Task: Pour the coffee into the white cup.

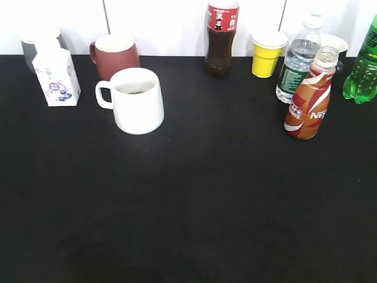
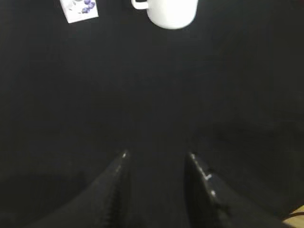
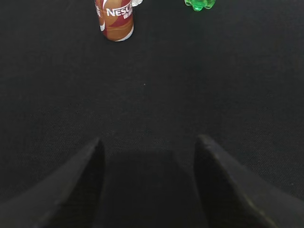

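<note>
Plenty clipped at the edges here.

In the right wrist view the coffee [image 3: 114, 20] loses its top to the frame, and the green bottle [image 3: 200, 4] shows only its base. The left wrist view cuts off the white cup [image 2: 169, 12] above its lower body and the carton [image 2: 80, 10] likewise. In the exterior view, a grey cup [image 1: 29, 52] sits half hidden behind that carton.

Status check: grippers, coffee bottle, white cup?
Left gripper and right gripper open, empty. Coffee bottle upright, uncapped, untouched. White cup upright, apart from it. Nothing between them.
</note>
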